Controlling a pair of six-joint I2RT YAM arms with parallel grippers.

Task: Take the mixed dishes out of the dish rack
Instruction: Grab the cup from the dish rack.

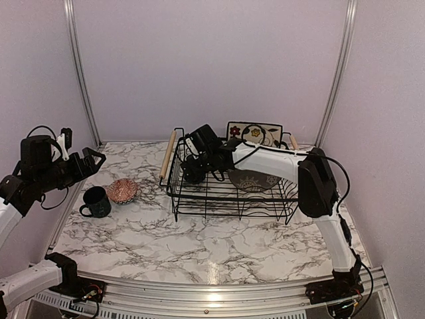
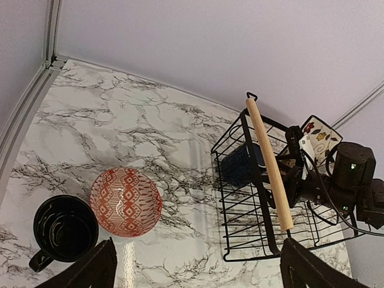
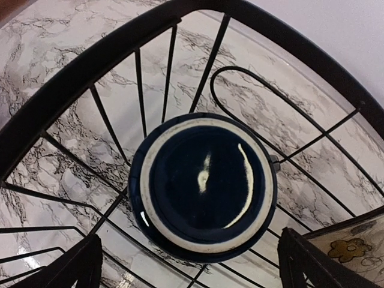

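Right wrist view shows the mug the top view hides

Looking down at a slant, the right wrist camera centres the racked mug on the wires of the dish rack, a pale ring round a glossy dark disc facing the lens. In the top view the right gripper covers that mug. The left wrist view catches only its dark side through the bars.

Counted across the views: two mugs, one bowl, two plates, and one rack with two wooden handles. The table mug and bowl stand just beside each other on the marble table, left of the rack. The grey plate sits inside the rack, right of the gripper. The floral plate stands on edge at the rack's far side.

The right arm reaches from the near right to the rack's left end, its fingers spread either side of the mug, clear of it, gripping nothing. The left arm is raised at the left, and the left gripper is spread wide and empty above the table mug and bowl
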